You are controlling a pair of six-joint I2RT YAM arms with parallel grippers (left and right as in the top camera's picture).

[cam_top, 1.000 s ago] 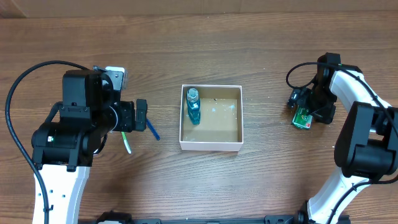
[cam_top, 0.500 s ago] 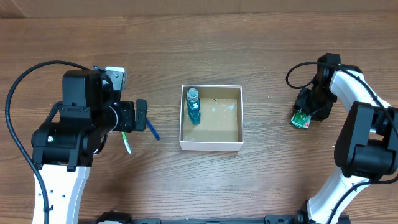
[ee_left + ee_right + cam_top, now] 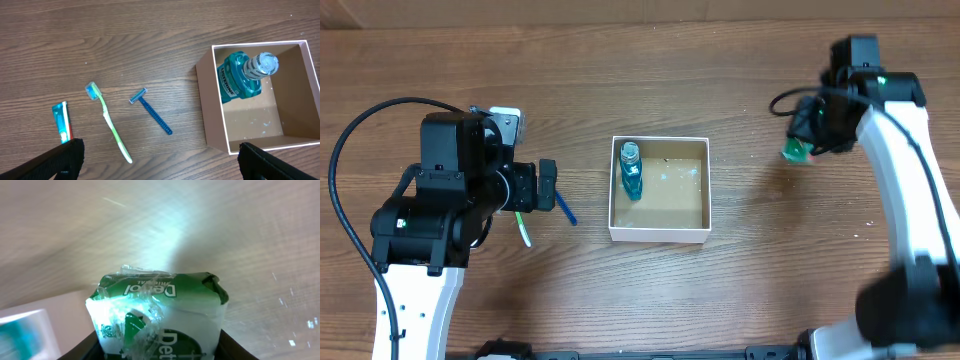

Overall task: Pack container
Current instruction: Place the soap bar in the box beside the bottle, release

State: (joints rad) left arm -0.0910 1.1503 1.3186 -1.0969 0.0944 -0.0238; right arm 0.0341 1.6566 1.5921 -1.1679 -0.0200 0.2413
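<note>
Container point(image 3: 678, 200) sits on the table point(image 3: 740, 290), mid-table between the two arms. White walls, brown bottom, open top. Left wrist view shows it at the right of frame point(image 3: 209, 112).

Inside: one blue mouthwash bottle point(image 3: 631, 172), clear cap, against the container's left wall as seen from overhead. The rest of the bottom is bare apart from pale specks. Bottle label is partly readable in the left wrist view point(image 3: 239, 80).

Left gripper point(image 3: 546, 186) hangs left of the container and apart from it. Fingers point(image 3: 57, 161) sit at the far bottom corners of the wrist view, so the jaws are spread wide with nothing between them.

On the table below the left wrist, all apart from one another:
- green toothbrush point(image 3: 111, 125), head pointing away from the camera
- blue razor point(image 3: 152, 112), nearest the container, not touching it
- small toothpaste tube point(image 3: 61, 122), farthest from the container

Right gripper point(image 3: 806, 135) is well to the right of the container, toward the far edge. It is clamped on a green-and-white soap packet point(image 3: 793, 152). The right wrist view shows the packet point(image 3: 160, 310) crumpled at the top, wedged between the two dark fingers point(image 3: 87, 347). The table behind it is blurred, and the packet looks to be off the surface. A blurred corner of the container and bottle shows at the lower left of that view.
</note>
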